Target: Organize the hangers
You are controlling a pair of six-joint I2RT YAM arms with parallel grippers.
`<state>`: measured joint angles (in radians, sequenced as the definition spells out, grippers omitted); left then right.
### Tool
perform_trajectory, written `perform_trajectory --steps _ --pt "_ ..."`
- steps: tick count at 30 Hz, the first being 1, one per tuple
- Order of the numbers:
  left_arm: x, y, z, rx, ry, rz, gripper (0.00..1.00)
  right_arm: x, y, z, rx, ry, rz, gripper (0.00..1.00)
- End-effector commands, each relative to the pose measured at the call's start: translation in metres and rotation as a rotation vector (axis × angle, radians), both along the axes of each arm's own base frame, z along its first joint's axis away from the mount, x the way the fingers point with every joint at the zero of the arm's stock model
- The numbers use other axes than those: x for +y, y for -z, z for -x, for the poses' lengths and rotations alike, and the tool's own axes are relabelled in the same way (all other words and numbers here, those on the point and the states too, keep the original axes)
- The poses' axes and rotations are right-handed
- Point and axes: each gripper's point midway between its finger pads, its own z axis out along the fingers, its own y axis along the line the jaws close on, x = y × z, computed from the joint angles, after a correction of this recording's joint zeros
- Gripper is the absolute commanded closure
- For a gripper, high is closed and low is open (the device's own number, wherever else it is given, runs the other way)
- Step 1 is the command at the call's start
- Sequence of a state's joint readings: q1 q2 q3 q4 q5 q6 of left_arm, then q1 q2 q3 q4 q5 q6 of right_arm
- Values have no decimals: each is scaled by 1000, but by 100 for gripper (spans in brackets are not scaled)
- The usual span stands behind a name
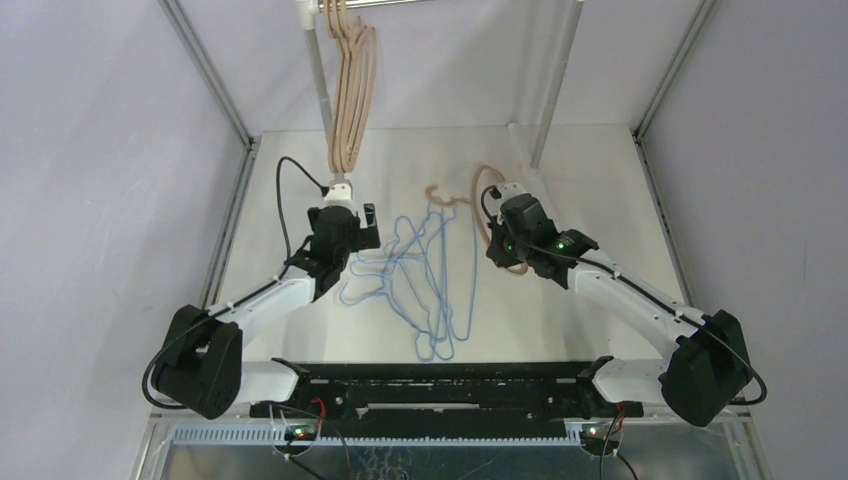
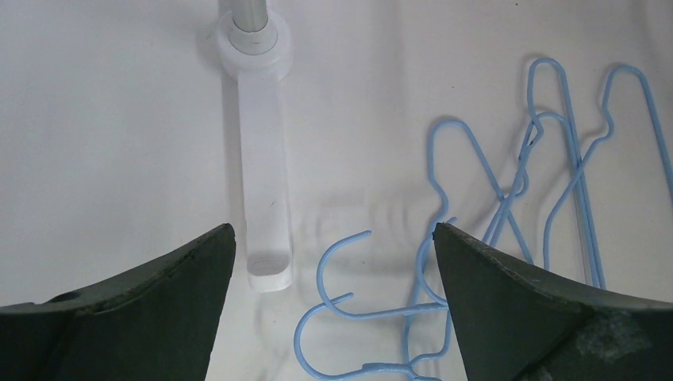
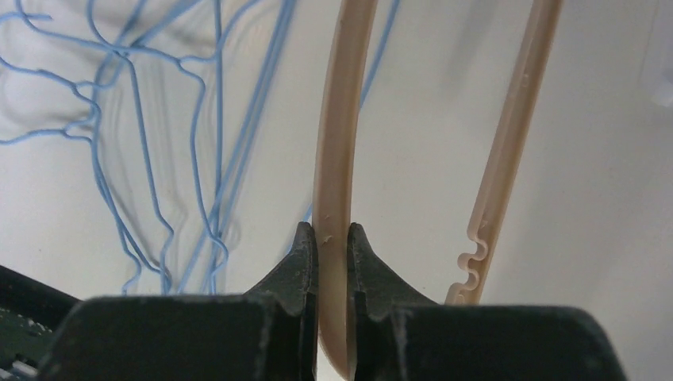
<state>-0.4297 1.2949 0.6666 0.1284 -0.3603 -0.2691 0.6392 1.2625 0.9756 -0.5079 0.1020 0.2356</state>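
Note:
Tan hangers [image 1: 352,90] hang from the rail at the back left. One more tan hanger [image 1: 484,205] is held above the table, and my right gripper [image 1: 503,228] is shut on its curved arm [image 3: 337,143]. Its notched arm [image 3: 508,159] runs alongside to the right. Several light-blue wire hangers [image 1: 430,280] lie tangled on the table between the arms. My left gripper [image 1: 345,215] is open and empty above their left end. Two blue hooks [image 2: 341,274] lie between and below its wide-apart fingers, midpoint [image 2: 333,232].
The silver rail's left post [image 1: 320,90] stands on a white foot [image 2: 266,159] just ahead of my left gripper. The right post [image 1: 555,80] rises at the back centre-right. Metal frame bars [image 1: 232,200] edge the table on both sides.

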Motion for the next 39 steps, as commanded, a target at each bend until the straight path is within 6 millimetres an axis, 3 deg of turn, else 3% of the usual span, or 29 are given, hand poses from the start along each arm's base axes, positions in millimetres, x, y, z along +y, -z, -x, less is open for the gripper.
perform_trajectory --steps 1,4,9,15,22,29,35,39 --pt "2 -13 -2 -48 -8 10 1 2 11 7 16 -47 -6 100" --pt "3 -13 -1 -50 -13 10 1 5 18 9 32 -29 -40 100" --pt "3 -13 -2 -50 -15 13 0 3 -10 -4 -65 29 -115 100" --pt "2 -13 -2 -50 -15 16 1 7 -84 -24 -211 58 -314 100" --pt "2 -13 -2 -51 -14 15 0 24 -201 -33 -412 -7 -666 100" --pt "2 -11 -4 -46 -15 13 1 58 -280 -40 -456 -170 -933 100" --pt "2 -10 -4 -45 -13 11 1 75 -307 -51 -473 -225 -1010 100" --pt "2 -10 -4 -43 -15 10 1 79 -314 -55 -482 -236 -1028 100"
